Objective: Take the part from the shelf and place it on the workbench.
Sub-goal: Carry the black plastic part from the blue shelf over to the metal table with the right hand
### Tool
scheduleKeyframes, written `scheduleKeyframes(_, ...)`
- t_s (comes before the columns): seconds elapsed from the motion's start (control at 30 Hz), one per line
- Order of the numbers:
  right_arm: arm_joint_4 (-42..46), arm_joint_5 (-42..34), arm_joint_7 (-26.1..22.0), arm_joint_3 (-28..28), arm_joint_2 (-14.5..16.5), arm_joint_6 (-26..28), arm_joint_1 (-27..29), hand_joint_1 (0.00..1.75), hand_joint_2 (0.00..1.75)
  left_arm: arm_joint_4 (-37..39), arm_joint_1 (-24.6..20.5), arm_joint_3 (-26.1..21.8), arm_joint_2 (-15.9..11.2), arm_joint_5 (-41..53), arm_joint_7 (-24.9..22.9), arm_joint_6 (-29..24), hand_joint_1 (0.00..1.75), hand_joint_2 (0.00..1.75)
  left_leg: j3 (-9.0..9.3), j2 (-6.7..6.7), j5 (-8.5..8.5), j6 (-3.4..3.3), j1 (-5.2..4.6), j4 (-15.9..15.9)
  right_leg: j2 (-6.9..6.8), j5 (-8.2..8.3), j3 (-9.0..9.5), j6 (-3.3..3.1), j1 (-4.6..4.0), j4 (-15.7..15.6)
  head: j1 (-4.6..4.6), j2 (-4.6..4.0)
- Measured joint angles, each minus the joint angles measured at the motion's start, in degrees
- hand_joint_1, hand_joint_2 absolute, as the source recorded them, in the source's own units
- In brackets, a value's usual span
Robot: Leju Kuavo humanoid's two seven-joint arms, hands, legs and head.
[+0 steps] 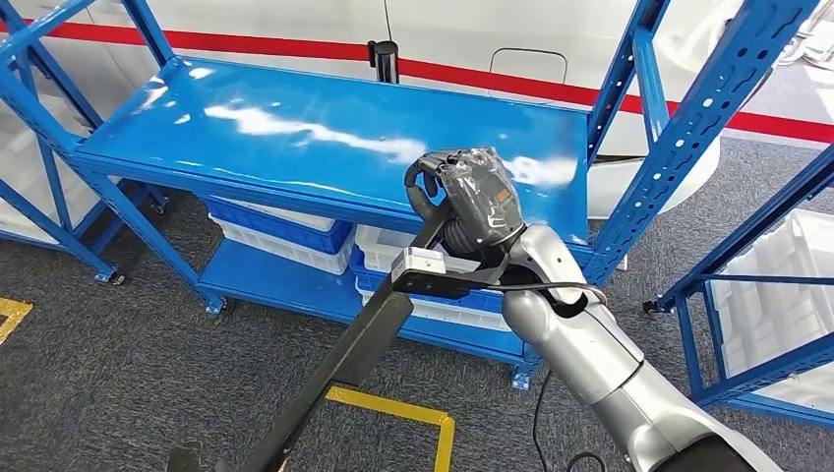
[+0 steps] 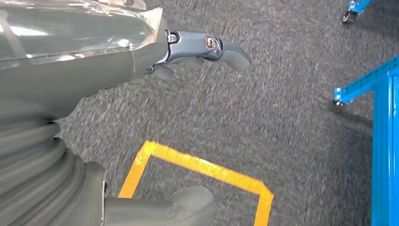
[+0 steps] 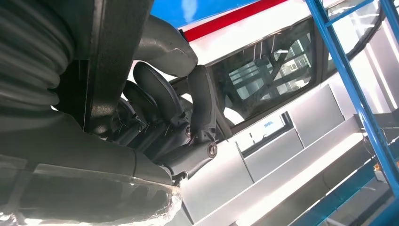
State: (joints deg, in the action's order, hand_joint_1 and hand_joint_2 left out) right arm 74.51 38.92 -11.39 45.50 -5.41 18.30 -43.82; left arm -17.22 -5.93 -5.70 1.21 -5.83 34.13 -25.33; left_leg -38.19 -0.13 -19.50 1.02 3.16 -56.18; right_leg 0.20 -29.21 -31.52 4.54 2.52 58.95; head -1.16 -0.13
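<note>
Standing behind the fingers, the blue shelf (image 1: 325, 128) has a glossy top deck, and white and blue bins (image 1: 285, 236) sit on its lower level. Grey carpet floor (image 1: 118, 344) lies under it, marked with yellow tape (image 1: 393, 405). Another blue rack (image 1: 757, 295) with white bins stands off to the right.

The part (image 1: 339, 369), a long black bar, runs from the right hand down toward the lower edge of the head view. Its upper end passes through the fingers, level with the front edge of the shelf deck.

The right hand (image 1: 467, 202) grasps the part: in the right wrist view the dark fingers (image 3: 155, 96) curl round the bar (image 3: 115, 56), with the thumb on the other side.

The left hand (image 2: 188, 52) hangs over the carpet and holds nothing; its fingers lie apart from the thumb (image 2: 164, 209), released, above a corner of the yellow tape (image 2: 202, 167).
</note>
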Motion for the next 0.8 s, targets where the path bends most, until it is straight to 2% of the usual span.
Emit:
scheduleKeyframes(0.03, 0.01, -0.01, 0.00, 0.01, 0.01, -0.03, -0.02, 1.62, 1.75, 0.00, 0.01, 0.02, -0.05, 0.01, -0.01, 0.05, 0.00, 1.75, -0.37, -0.04, 0.09, 0.55, 0.00, -0.35, 0.14, 0.27, 0.17, -0.48, -0.14, -0.65, 0.02, 0.00)
scheduleKeyframes(0.1, 0.02, -0.04, 0.00, 0.04, 0.04, -0.15, -0.02, 1.62, 1.75, 0.00, 0.11, 0.07, -0.06, 0.01, -0.02, 0.08, 0.00, 1.75, -0.69, -0.11, 0.79, 1.24, 0.08, -0.28, 0.34, 0.83, -0.55, -2.06, -0.43, 0.16, -0.08, 0.00)
scheduleKeyframes(0.13, 0.02, -0.06, 0.00, 0.09, 0.10, -0.24, -0.02, 1.62, 1.75, 0.00, 0.16, 0.09, -0.08, 0.01, -0.03, 0.07, 0.00, 1.75, -0.88, -0.07, 0.72, 1.39, 0.24, -0.37, 0.31, 1.18, -0.85, -2.69, -0.35, 0.32, -0.15, 0.00)
scheduleKeyframes(0.17, 0.02, -0.07, 0.00, 0.12, 0.15, -0.34, -0.04, 1.62, 1.75, 0.00, 0.20, 0.09, -0.12, 0.00, -0.03, 0.07, 0.00, 1.75, -1.30, -0.02, -0.20, 1.41, 0.34, -1.22, 0.26, 1.57, -1.13, -3.29, -0.34, 0.42, -0.19, 0.00)
scheduleKeyframes(0.2, 0.02, -0.07, 0.00, 0.13, 0.19, -0.44, -0.06, 1.62, 1.75, 0.00, 0.22, 0.09, -0.14, -0.01, -0.03, 0.07, 0.00, 1.75, -2.12, 0.05, -2.14, 1.38, 0.35, -3.39, 0.20, 1.95, -1.50, -3.87, -0.40, 0.42, -0.25, 0.00)
scheduleKeyframes(0.27, 0.02, -0.08, 0.00, 0.15, 0.26, -0.57, -0.06, 1.62, 1.75, 0.00, 0.19, 0.10, -0.19, -0.01, -0.03, 0.07, 0.00, 1.75, -4.88, 0.11, -7.74, 1.13, 0.08, -11.35, 0.09, 2.70, -2.43, -4.81, -0.83, 0.41, -0.32, 0.00)
scheduleKeyframes(0.3, 0.02, -0.08, 0.00, 0.17, 0.27, -0.60, -0.03, 1.62, 1.75, 0.00, 0.20, 0.11, -0.20, 0.00, -0.03, 0.07, 0.00, 1.75, -6.14, 0.10, -10.06, 0.96, -0.10, -15.55, 0.04, 3.08, -3.00, -5.10, -1.14, 0.43, -0.35, 0.00)
scheduleKeyframes(0.33, 0.02, -0.09, 0.00, 0.19, 0.27, -0.61, 0.02, 1.62, 1.75, 0.00, 0.21, 0.11, -0.22, -0.01, -0.03, 0.07, 0.00, 1.75, -6.61, 0.10, -11.48, 0.69, -0.30, -18.24, 0.01, 3.48, -3.55, -5.27, -1.46, 0.45, -0.35, 0.00)
scheduleKeyframes(0.37, 0.02, -0.08, 0.00, 0.20, 0.27, -0.61, 0.05, 1.62, 1.75, 0.00, 0.21, 0.11, -0.22, -0.01, -0.03, 0.07, 0.00, 1.75, -5.82, 0.10, -11.83, 0.26, -0.54, -18.57, 0.00, 3.84, -4.06, -5.35, -1.76, 0.45, -0.35, 0.00)
scheduleKeyframes(0.4, 0.02, -0.08, 0.00, 0.20, 0.27, -0.61, 0.07, 1.62, 1.75, 0.00, 0.20, 0.11, -0.23, -0.01, -0.03, 0.07, 0.00, 1.75, -3.79, 0.09, -11.35, -0.31, -0.83, -16.61, 0.01, 4.17, -4.50, -5.37, -2.02, 0.45, -0.35, 0.00)
scheduleKeyframes(0.47, 0.03, -0.08, 0.00, 0.14, 0.28, -0.60, 0.02, 1.62, 1.75, -0.01, 0.05, 0.11, -0.31, 0.01, -0.03, 0.04, 0.00, 1.75, 2.23, 0.15, -9.86, -1.66, -1.57, -8.81, 0.01, 4.75, -5.03, -5.23, -2.39, 0.43, -0.31, 0.00)
scheduleKeyframes(0.5, 0.04, -0.08, 0.00, 0.10, 0.26, -0.60, -0.04, 1.62, 1.75, -0.03, -0.07, 0.13, -0.34, 0.01, -0.01, 0.00, 0.00, 1.75, 4.41, 0.28, -9.43, -2.11, -1.98, -5.62, -0.06, 4.99, -5.14, -5.04, -2.51, 0.41, -0.25, 0.00)
scheduleKeyframes(0.53, 0.05, -0.10, 0.00, 0.07, 0.26, -0.60, -0.13, 1.62, 1.75, -0.04, -0.17, 0.14, -0.37, 0.04, 0.02, -0.04, 0.00, 1.75, 5.61, 0.39, -9.29, -2.43, -2.34, -3.71, -0.17, 5.24, -5.20, -4.75, -2.54, 0.36, -0.23, 0.00)
scheduleKeyframes(0.6, 0.07, -0.12, 0.00, 0.07, 0.27, -0.60, -0.28, 1.62, 1.75, -0.07, -0.19, 0.16, -0.40, 0.08, 0.05, -0.12, 0.00, 1.75, 5.71, 0.54, -8.81, -2.75, -2.85, -2.84, -0.39, 5.81, -5.22, -3.95, -2.48, 0.07, -0.21, 0.00)
scheduleKeyframes(0.67, 0.07, -0.13, 0.00, 0.04, 0.24, -0.60, -0.38, 1.62, 1.75, -0.07, -0.15, 0.20, -0.39, 0.09, 0.03, -0.13, 0.00, 1.75, 5.61, 0.59, -7.64, -3.23, -2.70, -2.00, -0.41, 5.69, -5.75, -3.42, -2.52, 0.43, -0.18, 0.00)
scheduleKeyframes(0.7, 0.07, -0.14, 0.00, 0.02, 0.19, -0.60, -0.42, 1.62, 1.75, -0.07, -0.17, 0.26, -0.33, 0.10, 0.03, -0.13, 0.00, 1.75, 5.43, 0.65, -6.99, -3.45, -2.57, -1.56, -0.37, 4.63, -6.52, -3.45, -2.59, 1.85, -0.09, 0.00)
scheduleKeyframes(0.73, 0.07, -0.15, 0.00, 0.01, 0.10, -0.60, -0.45, 1.62, 1.75, -0.07, -0.20, 0.33, -0.27, 0.10, 0.03, -0.12, 0.00, 1.75, 5.15, 0.69, -6.45, -3.63, -2.45, -1.27, -0.33, 2.88, -7.67, -3.61, -2.59, 4.52, 0.03, 0.00)
scheduleKeyframes(0.8, 0.06, -0.25, 0.01, 0.03, -0.06, -0.62, -0.34, 1.62, 1.75, -0.07, -0.19, 0.45, -0.20, 0.10, 0.03, -0.11, 0.00, 1.75, 4.23, 0.73, -5.72, -3.85, -2.57, -1.25, -0.28, -1.20, -10.39, -3.79, -2.50, 12.07, 0.21, 0.00)
